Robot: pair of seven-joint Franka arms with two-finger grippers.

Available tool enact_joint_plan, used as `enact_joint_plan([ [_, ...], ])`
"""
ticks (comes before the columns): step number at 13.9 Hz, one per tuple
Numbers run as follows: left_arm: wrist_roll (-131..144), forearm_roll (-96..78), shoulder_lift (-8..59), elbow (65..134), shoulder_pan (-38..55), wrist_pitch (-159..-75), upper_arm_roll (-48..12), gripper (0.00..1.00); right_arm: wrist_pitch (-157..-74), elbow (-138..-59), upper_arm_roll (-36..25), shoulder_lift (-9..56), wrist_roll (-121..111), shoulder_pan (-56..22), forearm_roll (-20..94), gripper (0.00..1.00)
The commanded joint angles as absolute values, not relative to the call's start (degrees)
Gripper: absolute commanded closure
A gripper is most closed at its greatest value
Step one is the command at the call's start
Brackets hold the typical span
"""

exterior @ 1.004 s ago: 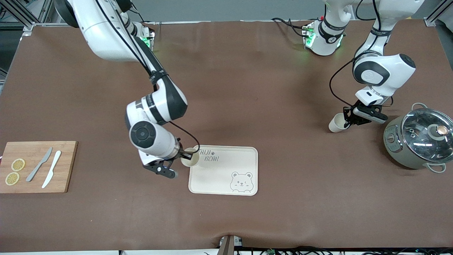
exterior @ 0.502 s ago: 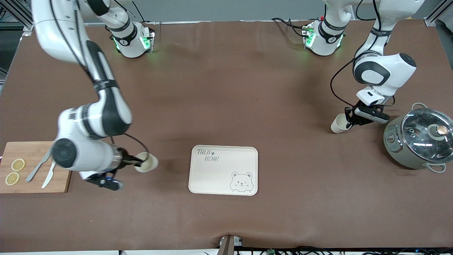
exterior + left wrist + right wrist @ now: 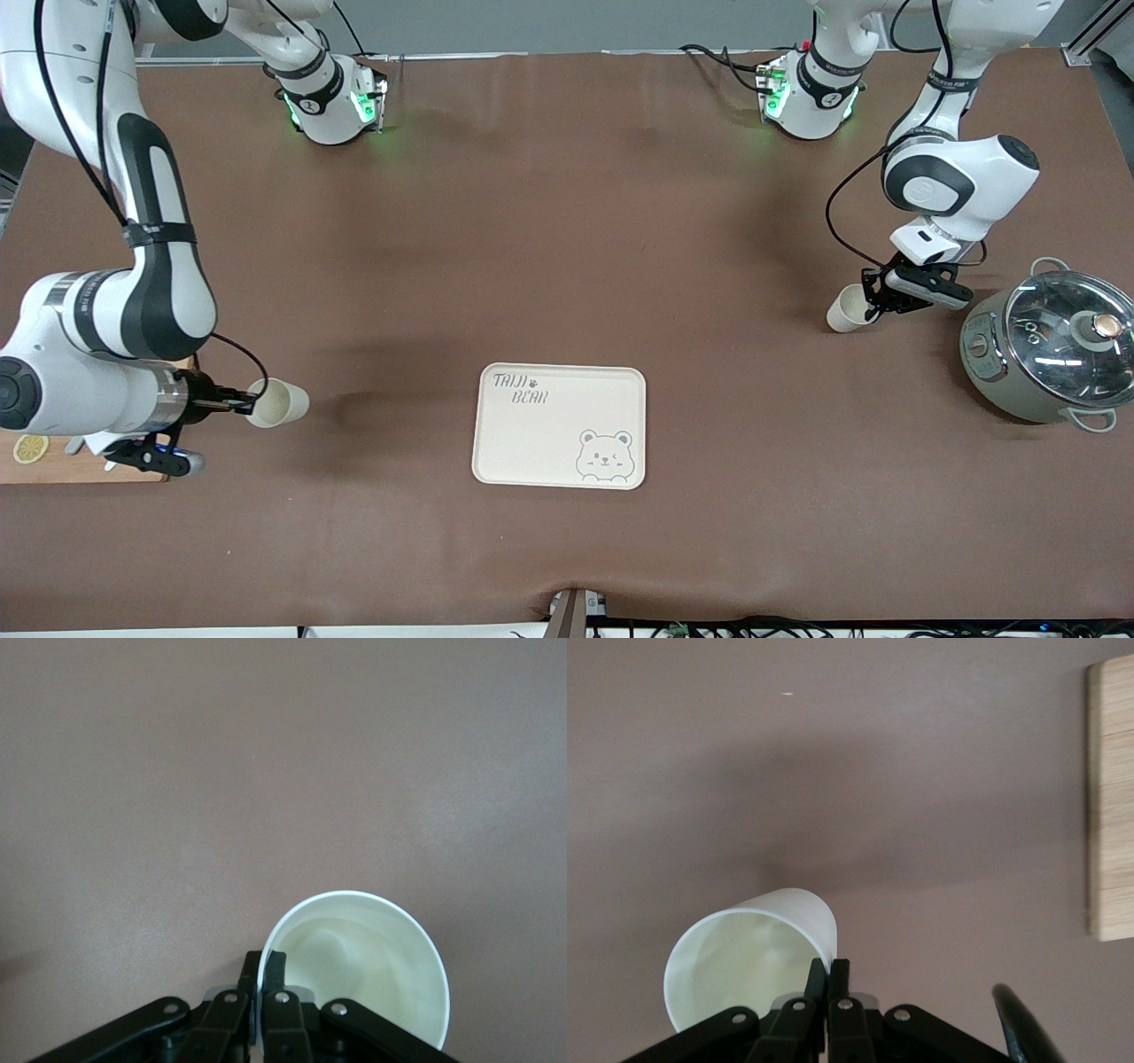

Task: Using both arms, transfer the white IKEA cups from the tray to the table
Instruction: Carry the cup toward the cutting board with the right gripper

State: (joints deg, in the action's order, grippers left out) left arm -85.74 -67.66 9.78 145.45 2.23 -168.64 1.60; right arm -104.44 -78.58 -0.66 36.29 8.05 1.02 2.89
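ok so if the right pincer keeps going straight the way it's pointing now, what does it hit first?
Can't say for sure. The right pincer, pinching a white cup by its rim, has bare brown surface below. How steeply it points is unclear, so what it would hit first is too.

3 cams: one high overview, two wrist close-ups.
We get the front cam looking down across the whole table point(image 3: 567, 221) at both bases. Each wrist cam looks close past its own fingers onto a cup point(image 3: 368, 970) point(image 3: 749, 961) rim and tabletop, both also visible in front.
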Motion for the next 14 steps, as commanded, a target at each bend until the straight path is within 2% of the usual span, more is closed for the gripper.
enact_joint_plan([
  [1,-87.4,-69.3,10.4,144.8,2.5,-170.7,1.2,0.77,-111.9,-87.6,0.5,33.8,0.9,4.5,1.2,1.0],
  [2,-87.5,-69.3,10.4,144.8,2.5,-170.7,1.1,0.6,-114.0,-89.2,0.5,33.6,-0.8,5.7,1.2,1.0],
  [5,-87.5,-69.4,10.3,144.8,2.5,-170.8,1.1,0.3,-118.5,-93.7,0.5,32.8,-4.3,7.0,1.2,1.0],
  [8,-87.0,-69.4,9.1,144.2,2.3,-170.8,1.2,0.07,-123.9,-97.6,0.5,32.4,-7.0,8.6,1.2,1.0],
  [10,-86.4,-69.4,8.0,144.1,2.1,-170.7,1.2,0.0,-124.5,-98.2,0.5,32.5,-7.0,9.0,1.2,1.0],
  [11,-86.2,-69.4,7.8,144.1,2.1,-170.6,1.2,0.0,-124.3,-98.0,0.5,32.5,-7.1,9.0,1.2,0.67],
  [12,-86.0,-69.4,7.6,144.1,2.1,-170.6,1.2,0.0,-123.8,-97.7,0.6,32.5,-7.0,9.1,1.3,0.01],
  [14,-85.3,-69.4,7.3,144.1,2.1,-170.4,1.1,0.0,-121.7,-96.0,0.6,32.3,-6.9,9.1,1.4,0.0],
])
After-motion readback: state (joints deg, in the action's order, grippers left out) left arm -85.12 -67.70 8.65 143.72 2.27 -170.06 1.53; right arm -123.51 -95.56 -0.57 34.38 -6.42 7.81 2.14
